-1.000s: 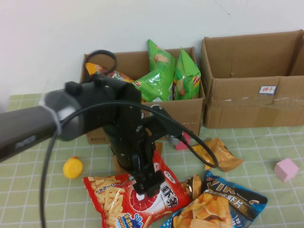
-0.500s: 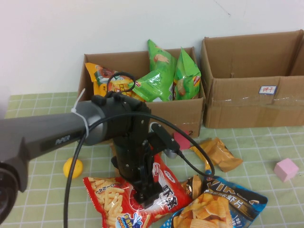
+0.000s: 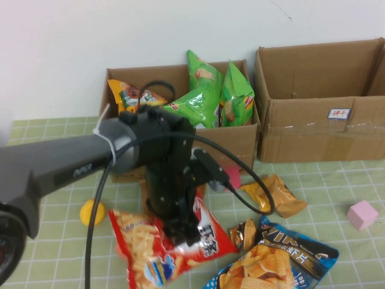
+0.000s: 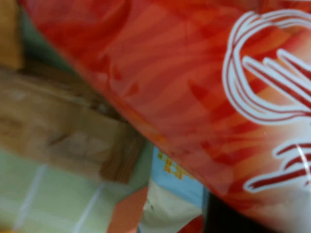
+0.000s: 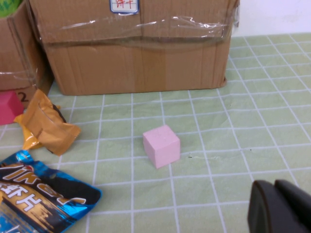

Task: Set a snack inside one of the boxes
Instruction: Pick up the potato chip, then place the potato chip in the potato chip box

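My left gripper (image 3: pixel 184 232) is shut on the red shrimp snack bag (image 3: pixel 147 250) and holds it tilted just above the mat, in front of the left box. The bag fills the left wrist view (image 4: pixel 194 87). The left cardboard box (image 3: pixel 243 141) holds green bags (image 3: pixel 207 90) and an orange bag. The right cardboard box (image 3: pixel 301 141) stands open, with a small blue-edged white label (image 3: pixel 338 113) and clear tape on its front; it also shows in the right wrist view (image 5: pixel 146 63). My right gripper (image 5: pixel 274 206) is shut and empty, high over the mat, out of the high view.
A blue chip bag (image 3: pixel 289 259) and an orange-brown packet (image 3: pixel 274 195) lie to the right of the snack. A pink cube (image 3: pixel 363 215) sits at the far right. A yellow toy (image 3: pixel 90 212) lies at the left. A brown packet (image 4: pixel 63 141) lies under the bag.
The left gripper has lifted the red bag; its left end has come off the mat and the bag has tilted and crumpled. The arm shifted slightly right.
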Available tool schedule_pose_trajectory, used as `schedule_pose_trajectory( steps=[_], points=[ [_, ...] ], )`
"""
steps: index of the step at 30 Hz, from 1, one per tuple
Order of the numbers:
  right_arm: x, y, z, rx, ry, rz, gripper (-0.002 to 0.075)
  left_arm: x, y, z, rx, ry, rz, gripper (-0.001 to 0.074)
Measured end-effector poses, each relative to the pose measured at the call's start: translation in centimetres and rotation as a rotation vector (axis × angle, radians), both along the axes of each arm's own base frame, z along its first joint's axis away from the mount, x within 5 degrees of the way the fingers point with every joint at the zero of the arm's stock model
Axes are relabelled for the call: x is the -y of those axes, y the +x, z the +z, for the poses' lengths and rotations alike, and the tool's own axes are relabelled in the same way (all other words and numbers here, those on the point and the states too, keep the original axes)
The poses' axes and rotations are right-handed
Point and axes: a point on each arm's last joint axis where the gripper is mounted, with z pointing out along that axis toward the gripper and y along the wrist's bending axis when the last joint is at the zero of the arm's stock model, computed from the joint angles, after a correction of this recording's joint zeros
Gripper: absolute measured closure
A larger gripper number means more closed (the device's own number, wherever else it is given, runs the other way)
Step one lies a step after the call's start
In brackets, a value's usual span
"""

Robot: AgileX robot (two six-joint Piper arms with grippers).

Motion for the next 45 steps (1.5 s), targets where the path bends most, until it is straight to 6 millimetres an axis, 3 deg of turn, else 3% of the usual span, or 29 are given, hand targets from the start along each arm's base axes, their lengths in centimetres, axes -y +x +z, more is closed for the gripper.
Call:
schedule_pose_trajectory(
  steps=[4, 11, 14, 17, 20, 23, 28, 35, 40, 45],
  points=[
    [0.0, 0.0, 0.0, 0.0, 0.0, 0.0, 0.0728, -0.4, 0.3, 4.5, 0.076, 0.016, -0.025, 0.0426],
    [0.0, 0.0, 0.0, 0.0, 0.0, 0.0, 0.0728, -2.3, 0.0, 17.5, 0.457, -0.032, -0.029, 0.0426],
    [0.0, 0.0, 0.0, 0.0, 0.0, 0.0, 0.0728, -3.1, 0.5, 21.1, 0.655, -0.046, 0.043, 0.0426],
    [0.0, 0.0, 0.0, 0.0, 0.0, 0.0, 0.0728, -3.4, 1.6, 23.0, 0.835, -0.077, 0.118, 0.0426],
    [0.0, 0.0, 0.0, 0.0, 0.0, 0.0, 0.0728, -3.4, 3.1, 23.0, 0.925, -0.125, 0.176, 0.0427],
    [0.0, 0.0, 0.0, 0.0, 0.0, 0.0, 0.0728, -3.1, 5.3, 21.5, 0.958, -0.176, 0.216, 0.0433],
    [0.0, 0.0, 0.0, 0.0, 0.0, 0.0, 0.0728, -3.7, 9.6, 17.7, 0.981, -0.247, 0.29, 0.0434],
    [0.0, 0.0, 0.0, 0.0, 0.0, 0.0, 0.0728, -6.3, 15.1, 11.8, 0.983, -0.403, 0.501, 0.0437],
    [0.0, 0.0, 0.0, 0.0, 0.0, 0.0, 0.0728, -7.5, 16.8, 8.8, 0.925, -0.489, 0.669, 0.0444],
    [0.0, 0.0, 0.0, 0.0, 0.0, 0.0, 0.0728, -6.0, 16.4, 8.2, 0.871, -0.512, 0.675, 0.0444]
  ],
)
